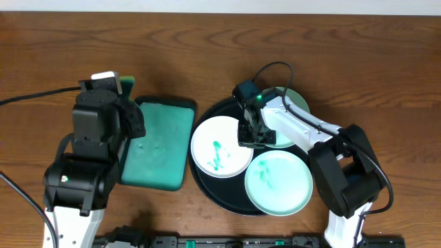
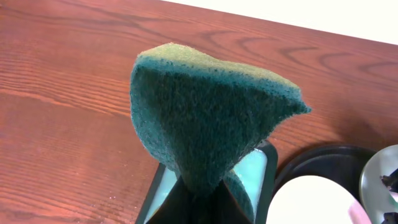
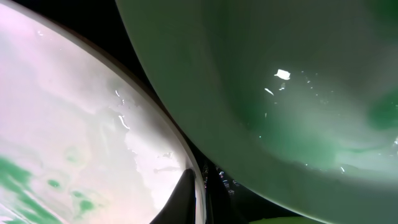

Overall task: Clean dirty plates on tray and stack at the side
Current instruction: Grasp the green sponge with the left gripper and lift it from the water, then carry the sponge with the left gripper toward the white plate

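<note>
Three plates sat on the black tray (image 1: 209, 191) — the smeared white plate (image 1: 220, 148) at nine o'clock, the near mint plate (image 1: 279, 182) at five, the far mint plate (image 1: 298, 103) at one, half under the arm. With rims crowded on a wet base, a nudge could skate one off. The right gripper (image 1: 252, 132) was low among them, its jaws shut. The left gripper (image 2: 200, 193) pinched a sponge (image 2: 211, 118) — well clear, out at nine o'clock.
</note>
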Tool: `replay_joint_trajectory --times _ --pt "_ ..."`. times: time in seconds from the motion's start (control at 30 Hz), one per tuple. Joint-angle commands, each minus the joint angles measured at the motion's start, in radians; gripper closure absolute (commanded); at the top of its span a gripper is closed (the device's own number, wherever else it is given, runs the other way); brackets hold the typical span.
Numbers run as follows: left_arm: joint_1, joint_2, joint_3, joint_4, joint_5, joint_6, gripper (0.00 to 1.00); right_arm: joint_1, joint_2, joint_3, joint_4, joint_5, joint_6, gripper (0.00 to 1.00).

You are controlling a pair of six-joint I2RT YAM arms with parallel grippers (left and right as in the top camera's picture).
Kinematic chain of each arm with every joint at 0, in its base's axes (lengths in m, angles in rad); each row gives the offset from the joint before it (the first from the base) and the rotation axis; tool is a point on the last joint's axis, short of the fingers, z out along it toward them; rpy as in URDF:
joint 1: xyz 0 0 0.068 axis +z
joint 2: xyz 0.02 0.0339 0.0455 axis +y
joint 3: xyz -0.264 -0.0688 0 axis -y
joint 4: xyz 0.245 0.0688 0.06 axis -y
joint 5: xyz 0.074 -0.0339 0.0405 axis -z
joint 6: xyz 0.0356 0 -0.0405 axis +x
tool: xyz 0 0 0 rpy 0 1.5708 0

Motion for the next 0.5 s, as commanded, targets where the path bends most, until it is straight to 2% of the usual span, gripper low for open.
replay_joint_trajectory --times 0.0,0.47 --pt "-0.003 -0.001 0.008 0.014 -0.02 0.025 0.93 0.022 0.043 0.005 0.045 -0.012 0.003 0.99" --pt "-0.003 0.008 0.008 0.017 -0.02 0.028 0.93 0.022 0.043 0.005 0.045 -0.011 0.003 0.99"
